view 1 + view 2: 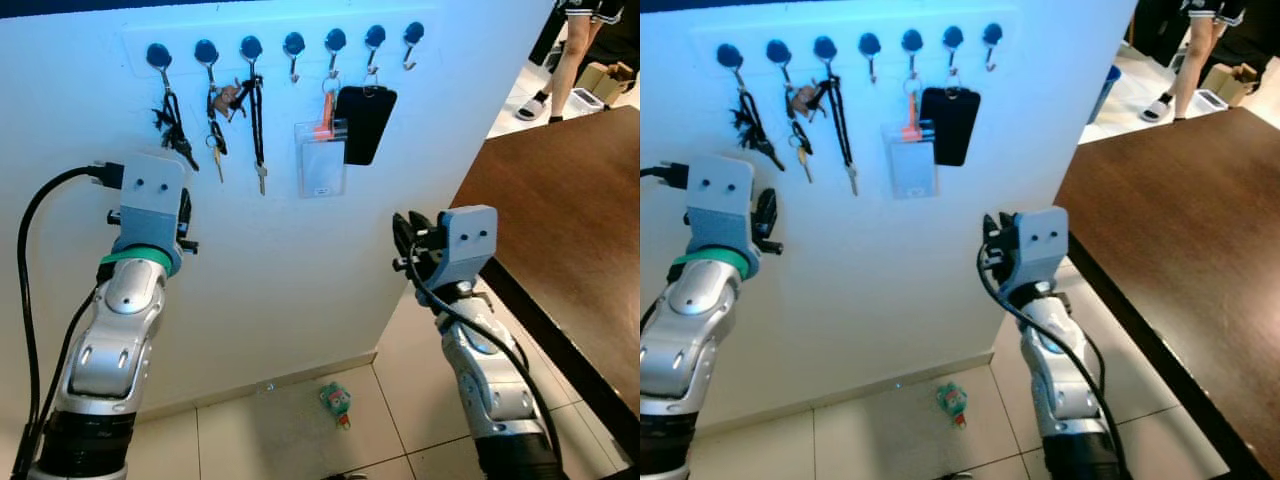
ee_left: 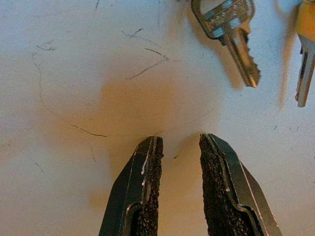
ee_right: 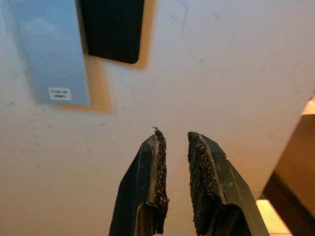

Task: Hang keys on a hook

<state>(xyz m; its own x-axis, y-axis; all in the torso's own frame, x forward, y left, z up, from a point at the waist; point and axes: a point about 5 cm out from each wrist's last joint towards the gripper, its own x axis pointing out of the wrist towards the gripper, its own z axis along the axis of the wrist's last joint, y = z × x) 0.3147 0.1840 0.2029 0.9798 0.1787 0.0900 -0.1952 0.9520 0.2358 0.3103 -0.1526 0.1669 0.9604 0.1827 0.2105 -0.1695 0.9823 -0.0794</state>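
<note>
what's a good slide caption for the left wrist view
Open left gripper faces a scuffed white wall, just below a hanging silver key.

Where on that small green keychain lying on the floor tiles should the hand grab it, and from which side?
Grip the small green keychain across its wider green body, coming straight down from above. It lies flat on the floor tiles beside the wall base, so only its top is free. Finer detail is too small to make out.

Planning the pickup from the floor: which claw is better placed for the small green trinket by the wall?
Probably the right claw: the green trinket lies on the tiles nearer that arm. The left claw is up by the hanging keys. Both are empty.
</note>
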